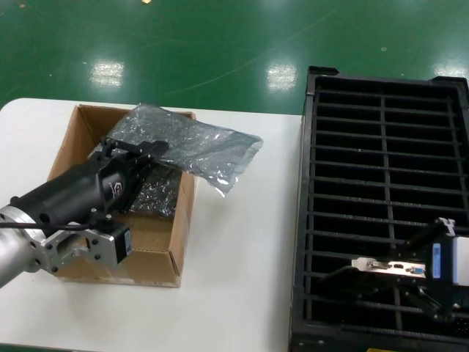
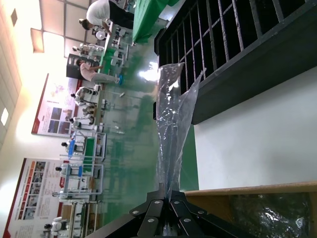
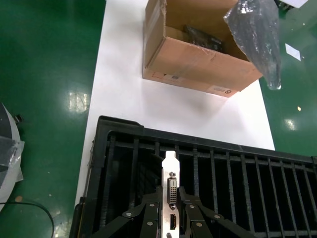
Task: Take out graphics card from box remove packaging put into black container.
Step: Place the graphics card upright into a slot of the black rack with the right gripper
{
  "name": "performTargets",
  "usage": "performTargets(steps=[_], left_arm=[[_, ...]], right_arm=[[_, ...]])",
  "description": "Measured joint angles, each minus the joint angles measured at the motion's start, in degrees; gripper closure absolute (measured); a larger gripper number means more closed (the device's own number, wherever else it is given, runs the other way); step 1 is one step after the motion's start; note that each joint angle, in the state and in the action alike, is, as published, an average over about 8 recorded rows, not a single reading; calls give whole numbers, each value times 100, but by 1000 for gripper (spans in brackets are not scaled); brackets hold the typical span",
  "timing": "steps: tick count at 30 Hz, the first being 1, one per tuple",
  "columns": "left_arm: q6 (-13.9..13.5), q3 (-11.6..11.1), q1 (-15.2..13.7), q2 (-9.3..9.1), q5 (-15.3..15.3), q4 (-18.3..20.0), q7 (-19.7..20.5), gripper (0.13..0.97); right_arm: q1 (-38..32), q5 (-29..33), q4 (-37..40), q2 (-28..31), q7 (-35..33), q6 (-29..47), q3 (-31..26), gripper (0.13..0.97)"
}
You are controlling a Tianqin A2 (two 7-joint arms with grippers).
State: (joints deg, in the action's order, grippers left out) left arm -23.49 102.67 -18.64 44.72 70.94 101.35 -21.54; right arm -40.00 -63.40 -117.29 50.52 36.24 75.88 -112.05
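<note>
My left gripper (image 1: 138,149) is shut on one end of the crinkly translucent packaging (image 1: 192,145) and holds it above the brown cardboard box (image 1: 167,242). In the left wrist view the packaging (image 2: 171,124) hangs out from the closed fingertips of the left gripper (image 2: 169,191). My right gripper (image 1: 407,280) is shut on the graphics card, whose silver bracket (image 1: 388,266) lies over a near slot of the black container (image 1: 381,154). In the right wrist view the right gripper (image 3: 171,197) clamps the bracket (image 3: 171,168) from both sides, above the container's ribs (image 3: 233,163).
Dark glossy bagged boards (image 1: 157,192) lie inside the box; they also show in the right wrist view (image 3: 203,35). The box (image 3: 198,64) and container stand on a white table (image 1: 242,257) with bare surface between them. Green floor lies beyond the table.
</note>
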Motion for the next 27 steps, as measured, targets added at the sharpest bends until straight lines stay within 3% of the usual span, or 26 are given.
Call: performTargets(steps=[22, 27], left_arm=[[0, 0, 0, 0, 0, 0, 0, 957], [0, 0, 0, 0, 0, 0, 0, 957]], right_arm=[[-157, 625, 29, -432, -362, 104, -331, 884], [-139, 663, 27, -466, -427, 90, -333, 829]])
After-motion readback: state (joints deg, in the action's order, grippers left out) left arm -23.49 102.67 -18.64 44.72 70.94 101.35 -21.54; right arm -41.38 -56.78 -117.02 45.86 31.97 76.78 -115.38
